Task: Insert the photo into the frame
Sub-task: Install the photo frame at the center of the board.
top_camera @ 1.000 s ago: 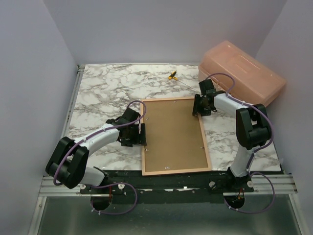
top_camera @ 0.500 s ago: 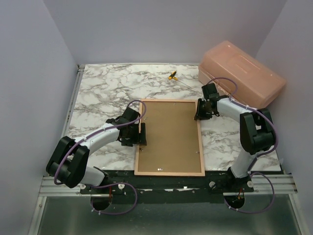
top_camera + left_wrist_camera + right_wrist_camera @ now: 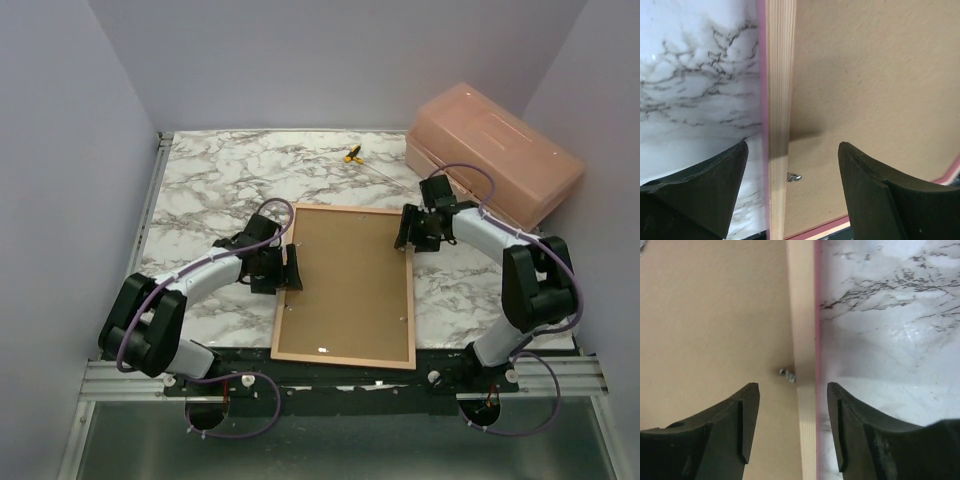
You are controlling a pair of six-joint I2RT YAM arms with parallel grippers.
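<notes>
The frame (image 3: 283, 310) lies face down on the marble table, its light wood back up, with the brown backing board (image 3: 345, 280) inside it. My left gripper (image 3: 288, 268) is open astride the frame's left rail (image 3: 779, 100), one finger over the table and one over the board (image 3: 875, 75). My right gripper (image 3: 404, 228) is open astride the right rail (image 3: 802, 300) near the far corner. A small metal tab (image 3: 788, 375) shows beside that rail, and another (image 3: 794, 177) by the left rail. The photo is not in view.
A salmon plastic box (image 3: 495, 150) stands at the back right, close behind my right arm. A small yellow and black object (image 3: 352, 154) lies on the marble table (image 3: 220, 190) at the back. Walls close in the left, back and right.
The frame has turned on the table, its near end swinging left. My left gripper has moved a little farther back along the left rail, and my right gripper has stayed at the right rail.
</notes>
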